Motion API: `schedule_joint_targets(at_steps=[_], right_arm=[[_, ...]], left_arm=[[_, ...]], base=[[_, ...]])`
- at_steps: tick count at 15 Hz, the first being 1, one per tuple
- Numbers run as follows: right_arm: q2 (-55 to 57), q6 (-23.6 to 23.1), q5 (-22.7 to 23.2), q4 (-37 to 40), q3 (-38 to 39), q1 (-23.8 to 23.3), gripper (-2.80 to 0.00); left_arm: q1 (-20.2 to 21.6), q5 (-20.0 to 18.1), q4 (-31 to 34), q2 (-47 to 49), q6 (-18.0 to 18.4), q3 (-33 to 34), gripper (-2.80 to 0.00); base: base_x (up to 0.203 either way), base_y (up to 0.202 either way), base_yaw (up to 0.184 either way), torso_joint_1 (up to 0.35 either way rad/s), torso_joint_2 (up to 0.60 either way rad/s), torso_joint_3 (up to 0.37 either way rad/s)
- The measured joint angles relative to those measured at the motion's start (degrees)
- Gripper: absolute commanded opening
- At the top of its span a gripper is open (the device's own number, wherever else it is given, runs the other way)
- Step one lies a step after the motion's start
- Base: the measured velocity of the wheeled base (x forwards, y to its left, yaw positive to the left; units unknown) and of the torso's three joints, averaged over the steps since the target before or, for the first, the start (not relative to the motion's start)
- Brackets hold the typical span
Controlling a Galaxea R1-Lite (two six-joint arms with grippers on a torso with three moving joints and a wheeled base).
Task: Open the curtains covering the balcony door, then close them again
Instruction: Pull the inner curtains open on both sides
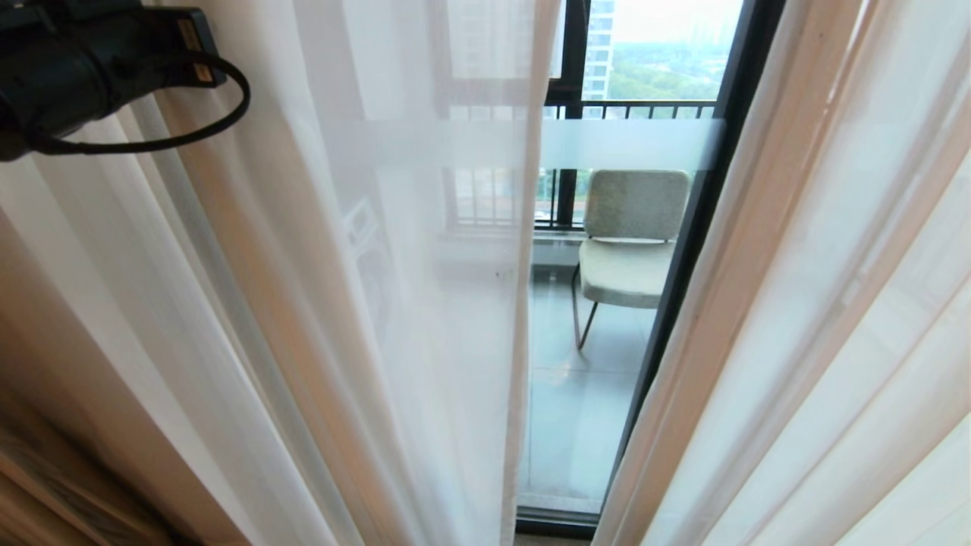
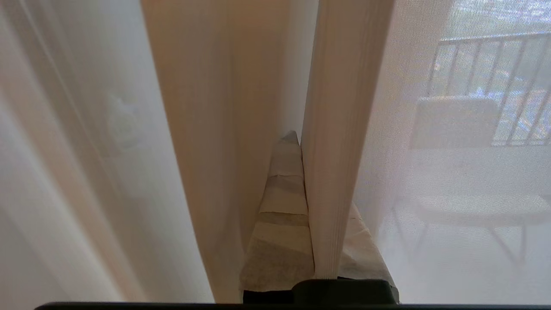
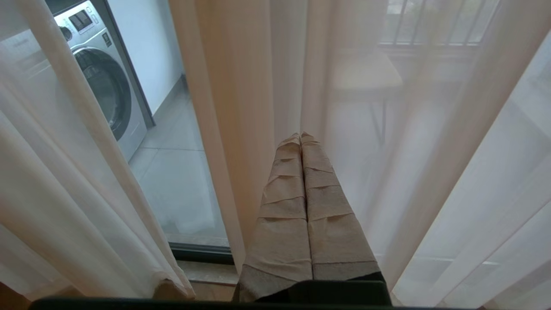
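Observation:
The curtains hang in two halves with a gap between them: a sheer white and beige panel [image 1: 410,303] on the left and another [image 1: 819,318] on the right. Through the gap shows the balcony door [image 1: 599,394], clear glass with a frosted band [image 1: 637,144] and a dark frame [image 1: 702,227]. My left arm [image 1: 76,68] reaches in at the upper left. In the left wrist view my left gripper [image 2: 301,144] is shut on a ribbed beige curtain fold [image 2: 335,172] running between its taped fingers. My right gripper [image 3: 301,137] points level at the curtains, shut on a fold of the right panel.
A pale upholstered chair [image 1: 630,243] stands on the balcony behind the glass, before black railing bars [image 1: 645,110]. A washing machine [image 3: 99,77] stands on the balcony tiles to one side. The door's dark bottom track [image 1: 554,523] runs along the floor.

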Motion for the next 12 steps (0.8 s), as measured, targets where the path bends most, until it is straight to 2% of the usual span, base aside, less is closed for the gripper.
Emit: schedule_joint_targets(at_steps=[12], right_arm=[[0.0,0.0,0.0,0.0,0.0,0.0,-2.8]], left_arm=[[-0.1,0.0,0.0,-0.4,0.0,0.2,-2.8]], base=[[0.0,0.19,0.0,0.002,0.0,0.003]])
